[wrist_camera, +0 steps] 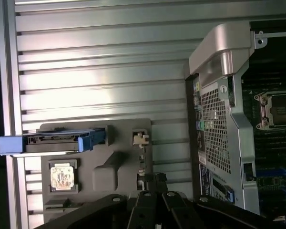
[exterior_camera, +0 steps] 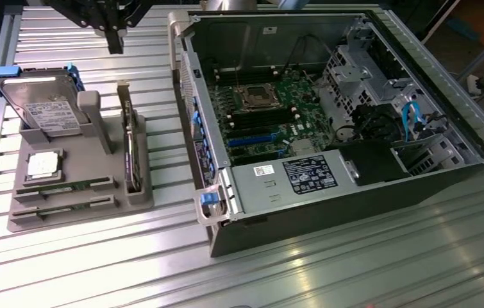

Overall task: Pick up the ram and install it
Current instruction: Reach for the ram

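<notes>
1. The end effector, closed on nothing, hangs above the worktop, well apart from the ram.
2. The ram sits in a front slot of the grey holder.
3. It is probably light, stiff and fragile, and best pinched across its thin faces at mid-length.

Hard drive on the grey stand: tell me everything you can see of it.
The silver metal hard drive with a white printed label stands on edge, leaning back, at the far end of the grey plastic stand. Blue plastic clips frame its top and sides. Nothing but the stand touches it.
</notes>
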Robot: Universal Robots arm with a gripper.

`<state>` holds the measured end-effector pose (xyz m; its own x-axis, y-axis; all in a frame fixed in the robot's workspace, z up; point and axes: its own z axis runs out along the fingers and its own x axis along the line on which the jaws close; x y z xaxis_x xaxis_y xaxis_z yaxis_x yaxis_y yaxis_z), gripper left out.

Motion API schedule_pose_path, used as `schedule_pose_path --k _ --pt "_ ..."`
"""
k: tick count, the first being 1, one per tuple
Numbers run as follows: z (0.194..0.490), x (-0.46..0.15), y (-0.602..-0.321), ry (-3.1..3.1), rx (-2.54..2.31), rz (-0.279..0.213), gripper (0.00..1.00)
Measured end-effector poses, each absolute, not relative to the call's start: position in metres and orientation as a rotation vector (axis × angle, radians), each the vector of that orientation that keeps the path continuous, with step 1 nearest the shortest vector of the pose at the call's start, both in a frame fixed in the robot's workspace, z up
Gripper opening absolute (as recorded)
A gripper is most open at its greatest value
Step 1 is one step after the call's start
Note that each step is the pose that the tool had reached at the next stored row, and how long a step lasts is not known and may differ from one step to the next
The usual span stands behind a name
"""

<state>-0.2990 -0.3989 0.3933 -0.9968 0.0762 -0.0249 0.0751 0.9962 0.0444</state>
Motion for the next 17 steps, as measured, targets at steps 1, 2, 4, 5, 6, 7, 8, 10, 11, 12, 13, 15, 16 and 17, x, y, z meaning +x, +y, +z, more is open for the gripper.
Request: schedule_pose_path --k 1,2,4,5,6,7,8,10,11,12,13,15,16,17 --pt "0.393 -0.303 -0.399 3.112 0.118 0.068 0.11" --pt "0.393 -0.306 -0.399 3.112 0.118 0.068 0.11" --pt "0.393 -0.313 -0.399 3.112 0.118 0.068 0.11" --pt "0.393 -0.318 -0.399 3.112 0.118 0.068 0.11" --pt "0.393 -0.322 -0.399 3.112 0.118 0.068 0.11" --pt "0.393 -0.326 -0.399 3.112 0.118 0.068 0.11" --pt "0.393 -0.329 -0.399 3.112 0.118 0.068 0.11" --pt "0.393 -0.337 -0.399 3.112 0.118 0.068 0.11" --pt "0.393 -0.341 -0.399 3.112 0.118 0.068 0.11" --pt "0.393 -0.346 -0.399 3.112 0.118 0.068 0.11" --pt "0.393 -0.349 -0.399 3.112 0.118 0.068 0.11" --pt "0.393 -0.357 -0.399 3.111 0.118 0.068 0.11" --pt "0.393 -0.360 -0.399 3.111 0.118 0.068 0.11" --pt "0.393 -0.364 -0.399 3.112 0.118 0.068 0.11"
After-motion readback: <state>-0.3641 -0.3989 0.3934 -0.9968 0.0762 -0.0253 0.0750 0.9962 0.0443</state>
